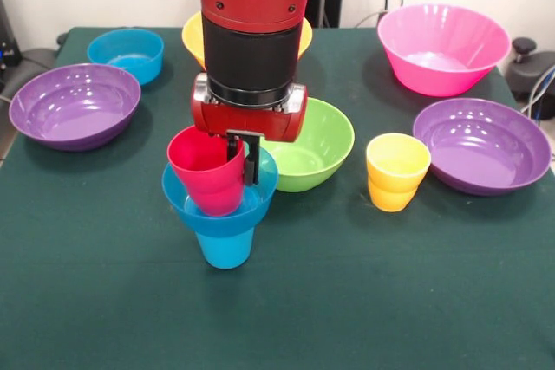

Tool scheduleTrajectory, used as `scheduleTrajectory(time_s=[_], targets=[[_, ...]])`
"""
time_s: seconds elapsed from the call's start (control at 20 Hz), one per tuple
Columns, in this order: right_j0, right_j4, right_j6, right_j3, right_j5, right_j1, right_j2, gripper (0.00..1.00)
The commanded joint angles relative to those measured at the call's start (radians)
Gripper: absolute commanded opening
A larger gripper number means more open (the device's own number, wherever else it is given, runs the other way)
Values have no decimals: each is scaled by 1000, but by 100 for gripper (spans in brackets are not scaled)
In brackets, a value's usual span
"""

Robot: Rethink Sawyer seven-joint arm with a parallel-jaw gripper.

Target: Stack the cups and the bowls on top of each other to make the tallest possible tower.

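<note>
A: How many around the green bowl (pixel 308 146)?

B: Two purple bowls (pixel 74 106), one pink (pixel 442 48), two blue, one yellow cup (pixel 397 171). The gripper (pixel 244 160) is clamped on the red cup (pixel 206 171), in the tower (pixel 221 210) just beside it.

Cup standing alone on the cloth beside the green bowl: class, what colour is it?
Yellow. The cup shows best in the front view.
</note>
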Motion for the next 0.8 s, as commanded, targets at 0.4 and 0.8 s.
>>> scheduleTrajectory(time_s=[0.4, 0.8], targets=[[42, 5, 84, 24, -79, 1, -47, 0], [48, 24, 81, 21, -77, 4, -63, 0]])
